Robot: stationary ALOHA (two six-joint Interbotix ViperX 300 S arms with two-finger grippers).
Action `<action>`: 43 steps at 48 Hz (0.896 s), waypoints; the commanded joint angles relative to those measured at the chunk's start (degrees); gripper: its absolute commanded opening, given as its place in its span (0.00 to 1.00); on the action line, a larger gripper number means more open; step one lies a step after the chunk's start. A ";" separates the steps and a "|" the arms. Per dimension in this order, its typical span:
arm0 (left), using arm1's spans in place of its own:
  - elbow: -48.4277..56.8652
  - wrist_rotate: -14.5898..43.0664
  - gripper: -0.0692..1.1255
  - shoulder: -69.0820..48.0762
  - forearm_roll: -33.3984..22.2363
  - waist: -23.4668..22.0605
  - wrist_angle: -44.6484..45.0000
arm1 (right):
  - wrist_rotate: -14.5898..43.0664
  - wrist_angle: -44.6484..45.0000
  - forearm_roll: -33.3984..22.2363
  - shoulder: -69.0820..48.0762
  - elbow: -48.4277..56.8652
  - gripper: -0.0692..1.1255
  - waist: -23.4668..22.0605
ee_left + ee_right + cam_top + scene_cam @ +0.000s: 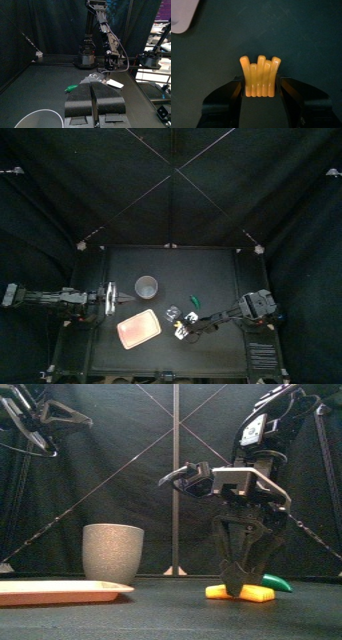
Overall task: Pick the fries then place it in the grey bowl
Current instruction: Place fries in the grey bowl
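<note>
The yellow fries [241, 593] lie on the table right of centre, next to a green toy [277, 582]. My right gripper [242, 587] comes straight down on them, its jaws closed against both sides of the fries [260, 75]. In the top view this gripper [185, 327] is just right of the pink tray. The grey speckled cup [146, 286] stands upright behind the tray, empty as far as I can see, and it also shows at the left of the front view [112, 552]. My left gripper [100, 300] rests shut at the table's left side, its jaws [93, 102] together.
The flat pink tray [139, 330] lies in front of the cup, to the left of the fries, and shows low at the left [60, 591] of the front view. The green toy [195, 301] is behind the right gripper.
</note>
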 commanded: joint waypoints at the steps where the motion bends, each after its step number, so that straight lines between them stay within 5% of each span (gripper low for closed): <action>1: -0.88 0.09 0.06 0.26 -0.09 0.18 -0.53 | -0.09 -0.88 0.26 -1.05 -0.70 0.60 -0.18; 12: -0.88 0.09 0.06 0.26 -0.09 0.26 -0.53 | -0.62 -0.53 -2.99 -3.52 -3.25 0.52 -0.18; 18: -0.88 0.09 0.06 0.26 -0.18 0.18 -0.97 | -0.18 0.35 -10.28 -6.77 -5.36 0.52 -1.49; 29: -0.62 0.09 0.06 0.26 -0.09 0.62 -2.02 | 0.00 -1.05 -27.77 -9.14 -9.40 0.52 -8.44; 43: 0.35 0.09 0.06 0.26 0.00 0.88 -2.29 | 1.05 -5.19 -36.83 -3.16 -16.79 0.52 -17.05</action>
